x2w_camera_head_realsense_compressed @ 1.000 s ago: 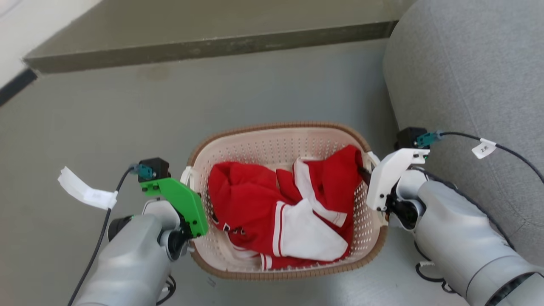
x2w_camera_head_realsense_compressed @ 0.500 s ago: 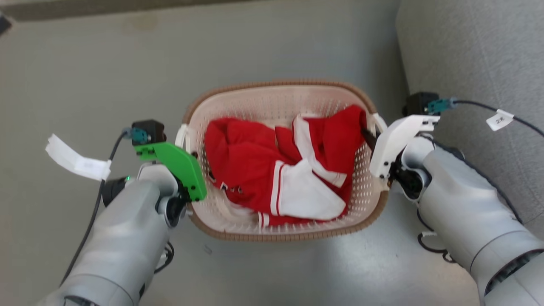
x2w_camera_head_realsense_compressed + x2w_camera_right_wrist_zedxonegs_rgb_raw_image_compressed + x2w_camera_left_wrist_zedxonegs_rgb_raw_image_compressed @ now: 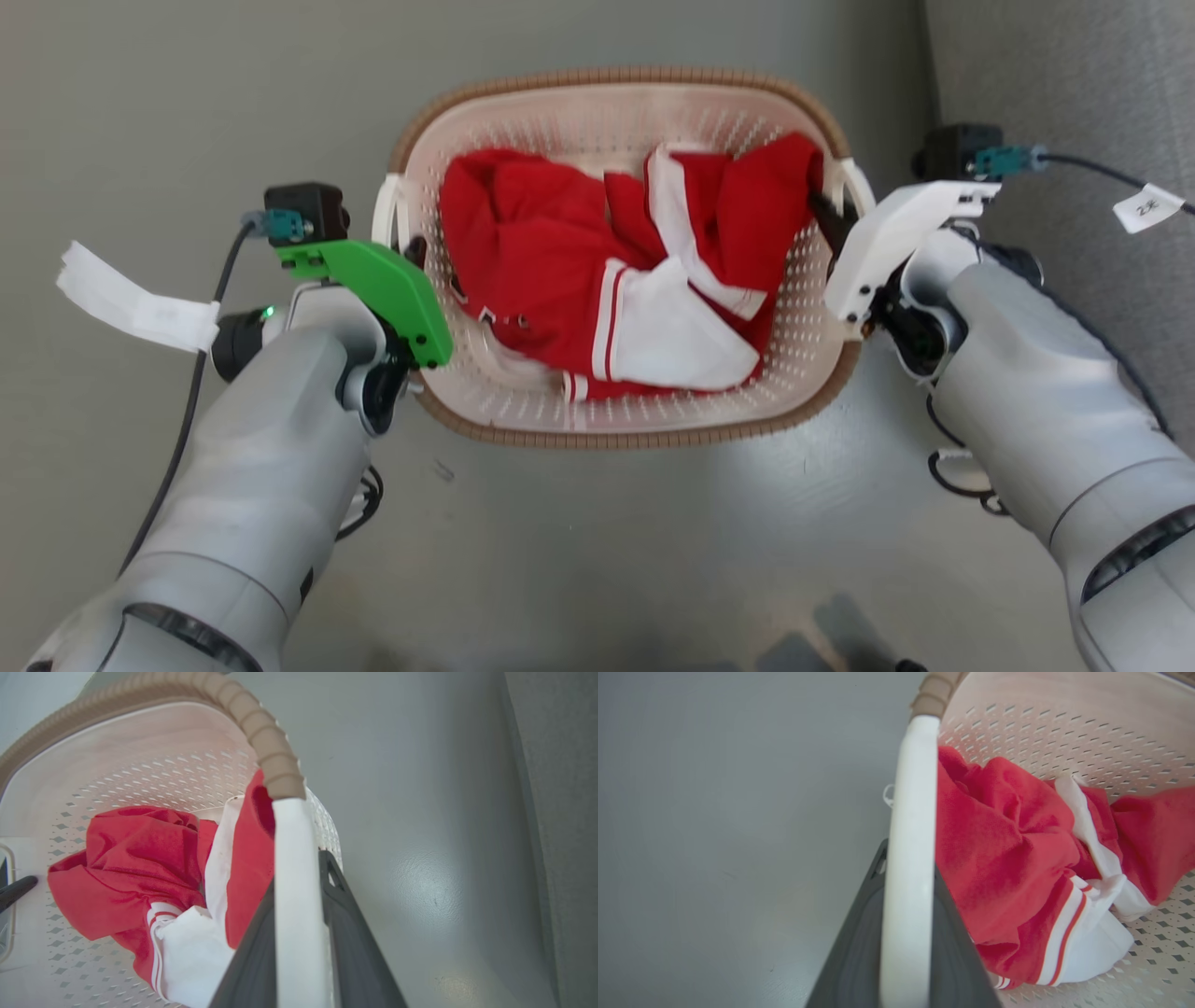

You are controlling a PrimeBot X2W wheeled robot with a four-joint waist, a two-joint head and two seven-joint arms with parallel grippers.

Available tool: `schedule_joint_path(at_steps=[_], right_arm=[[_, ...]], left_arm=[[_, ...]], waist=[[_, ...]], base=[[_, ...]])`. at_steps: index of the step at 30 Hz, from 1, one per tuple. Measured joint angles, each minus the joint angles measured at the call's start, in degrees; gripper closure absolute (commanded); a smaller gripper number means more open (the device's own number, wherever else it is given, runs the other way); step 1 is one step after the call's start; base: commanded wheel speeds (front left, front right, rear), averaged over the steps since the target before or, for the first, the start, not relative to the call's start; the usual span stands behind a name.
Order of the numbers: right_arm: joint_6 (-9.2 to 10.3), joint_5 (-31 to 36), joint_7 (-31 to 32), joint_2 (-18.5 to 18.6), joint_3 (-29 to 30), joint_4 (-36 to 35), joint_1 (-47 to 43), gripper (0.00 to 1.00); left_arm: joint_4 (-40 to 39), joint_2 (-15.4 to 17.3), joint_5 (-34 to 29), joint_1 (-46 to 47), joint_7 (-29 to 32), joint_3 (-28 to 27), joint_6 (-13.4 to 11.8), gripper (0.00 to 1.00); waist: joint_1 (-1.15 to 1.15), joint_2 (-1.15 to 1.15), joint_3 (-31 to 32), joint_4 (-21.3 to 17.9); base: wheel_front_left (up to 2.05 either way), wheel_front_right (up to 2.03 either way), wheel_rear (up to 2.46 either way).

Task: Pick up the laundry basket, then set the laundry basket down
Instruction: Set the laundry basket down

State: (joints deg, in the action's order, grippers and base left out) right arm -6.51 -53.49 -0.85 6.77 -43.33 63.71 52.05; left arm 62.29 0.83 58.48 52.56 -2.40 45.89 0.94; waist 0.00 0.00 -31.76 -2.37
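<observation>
The laundry basket [image 3: 611, 77], cream and perforated with a brown woven-look rim, lies between my two arms on the grey floor side of the head view. A red and white garment [image 3: 597, 271] fills it. My left gripper [image 3: 411, 254] is shut on the basket's white left handle [image 3: 909, 826], which runs between the dark fingers [image 3: 857, 942]. On the other side, my right gripper [image 3: 834, 219] is shut on the white right handle [image 3: 293, 872], a finger [image 3: 348, 924] on each side of it. I cannot tell whether the basket's bottom touches the floor.
A grey sofa [image 3: 1074, 84] stands close on the right, just beyond my right wrist. Grey floor [image 3: 187, 93] spreads to the left and in front of the basket. Cables with white tags [image 3: 131, 303] hang from both wrists.
The head camera has moved, so the whole picture has shifted; the step at the back is out of view. Basket and both grippers sit higher in the view, with both grips unchanged.
</observation>
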Motion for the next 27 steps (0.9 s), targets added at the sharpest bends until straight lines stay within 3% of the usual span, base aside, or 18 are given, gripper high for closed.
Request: schedule_joint_path(at_steps=[27], right_arm=[[-0.13, 0.18, -9.15, 2.31, -0.40, -2.57, 3.91, 1.00]], left_arm=[[-1.21, 0.03, 0.27, 5.22, -7.82, 0.48, 0.42, 1.00]], waist=[[0.01, 0.00, -14.07, 0.96]], base=[[0.00, 0.00, 0.00]])
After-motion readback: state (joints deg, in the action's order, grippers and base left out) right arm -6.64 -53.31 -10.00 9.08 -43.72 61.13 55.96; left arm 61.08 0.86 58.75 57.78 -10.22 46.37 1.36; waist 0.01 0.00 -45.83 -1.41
